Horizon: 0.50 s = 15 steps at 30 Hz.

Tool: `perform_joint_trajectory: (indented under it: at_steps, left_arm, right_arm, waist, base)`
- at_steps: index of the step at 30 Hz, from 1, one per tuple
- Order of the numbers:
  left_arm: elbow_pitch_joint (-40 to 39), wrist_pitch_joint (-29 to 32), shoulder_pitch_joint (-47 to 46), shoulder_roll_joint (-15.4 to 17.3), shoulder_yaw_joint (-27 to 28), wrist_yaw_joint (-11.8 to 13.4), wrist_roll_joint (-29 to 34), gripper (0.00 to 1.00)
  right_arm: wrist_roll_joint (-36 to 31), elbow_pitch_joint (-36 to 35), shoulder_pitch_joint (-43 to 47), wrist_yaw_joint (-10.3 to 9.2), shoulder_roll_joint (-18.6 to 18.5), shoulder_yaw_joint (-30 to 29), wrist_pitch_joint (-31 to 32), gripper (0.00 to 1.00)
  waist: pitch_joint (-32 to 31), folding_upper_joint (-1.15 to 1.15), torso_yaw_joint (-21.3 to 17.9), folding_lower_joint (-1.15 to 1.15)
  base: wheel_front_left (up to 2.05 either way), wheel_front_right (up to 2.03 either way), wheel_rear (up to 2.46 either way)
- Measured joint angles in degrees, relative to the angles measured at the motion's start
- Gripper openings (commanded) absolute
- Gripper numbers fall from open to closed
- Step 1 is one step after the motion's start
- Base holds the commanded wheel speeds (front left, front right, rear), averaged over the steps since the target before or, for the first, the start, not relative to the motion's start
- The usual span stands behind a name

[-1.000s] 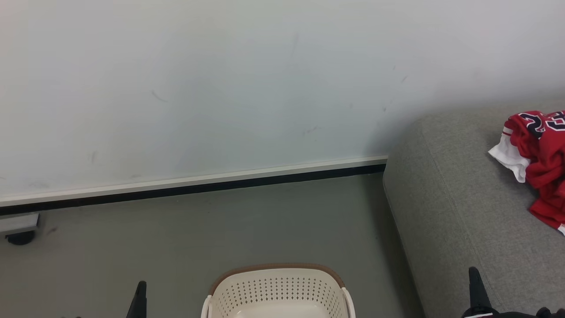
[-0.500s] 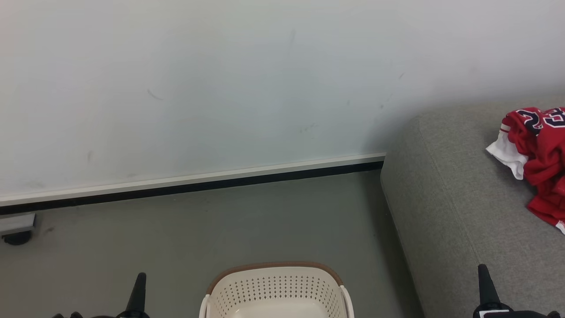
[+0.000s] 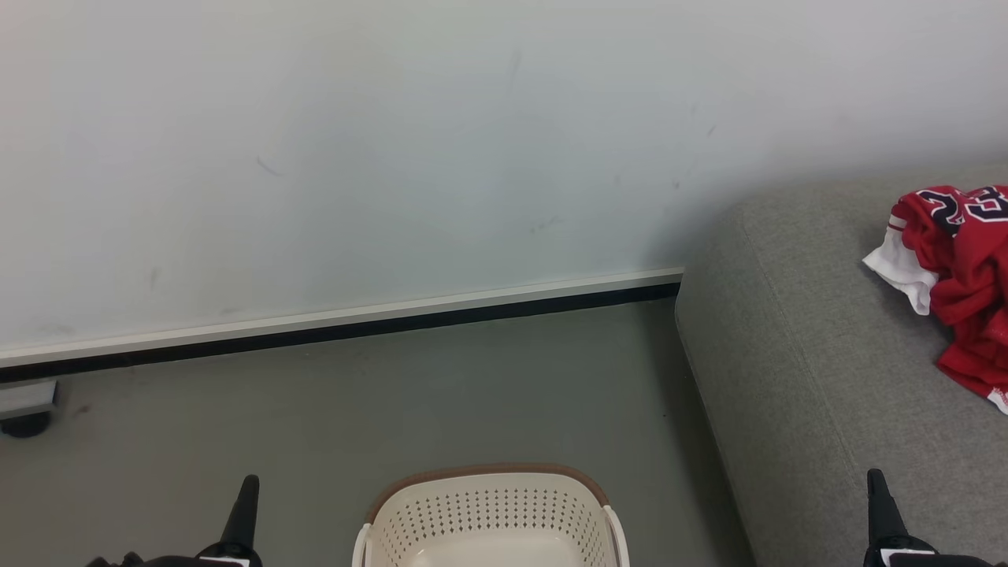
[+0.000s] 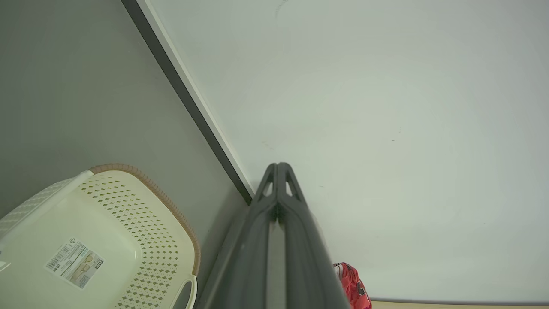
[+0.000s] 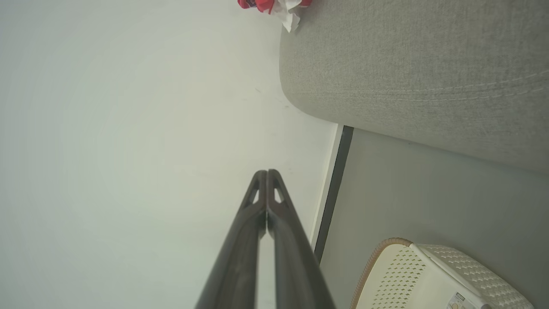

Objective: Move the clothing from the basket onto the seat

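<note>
The red clothing [image 3: 957, 276], with white trim and navy numbers, lies bunched on the grey sofa seat [image 3: 811, 354] at the right edge of the head view. The cream basket [image 3: 488, 516] with its brown rim stands on the floor at bottom centre; its inside [image 4: 85, 240] holds nothing but a label. My left gripper [image 3: 246, 492] is at the lower left, left of the basket, fingers pressed together and holding nothing [image 4: 279, 167]. My right gripper [image 3: 878, 488] rises at the lower right over the seat's front, also shut and holding nothing [image 5: 266, 174]. A scrap of the red clothing [image 4: 354, 285] [image 5: 274, 5] shows in both wrist views.
A pale wall [image 3: 394, 157] with a white and black skirting strip [image 3: 354, 327] runs behind the grey floor [image 3: 394, 409]. A grey caster foot [image 3: 27, 405] sits at the far left by the wall.
The head camera has shifted a little, sliding the scene slightly left and up. Both grippers have risen somewhat further into view at the bottom corners. The clothing and basket have not moved.
</note>
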Motion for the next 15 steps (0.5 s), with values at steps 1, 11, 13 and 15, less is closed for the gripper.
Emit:
perform_joint_trajectory:
  at_steps: [1,11,13,15]
  left_arm:
    - [0.05,0.21,-0.02,0.01,0.04,-0.01,-0.45,0.00]
    - [0.40,1.47,-0.96,0.01,0.31,-0.38,-4.44,0.00]
    - [0.41,1.71,-1.15,0.01,0.36,-0.51,-5.27,0.00]
    - [0.53,1.99,-1.17,0.01,0.43,-0.53,-6.41,0.00]
  right_arm:
    - [0.62,-0.03,-0.02,0.00,0.00,-0.13,0.03,0.00]
    - [4.99,-0.35,-0.56,0.00,0.01,-1.10,0.57,0.00]
    - [5.83,-0.46,-0.74,0.00,0.01,-1.31,0.74,0.00]
    - [6.68,-0.47,-0.74,0.01,0.01,-1.53,0.78,0.00]
  waist:
    - [0.03,0.00,-0.03,0.00]
    - [0.30,0.00,-0.32,0.00]
    - [0.36,0.00,-0.39,0.00]
    - [0.41,0.00,-0.45,0.00]
  base:
    - [0.00,0.00,0.00]
    - [0.00,0.00,0.00]
    - [0.00,0.00,0.00]
    - [0.00,0.00,0.00]
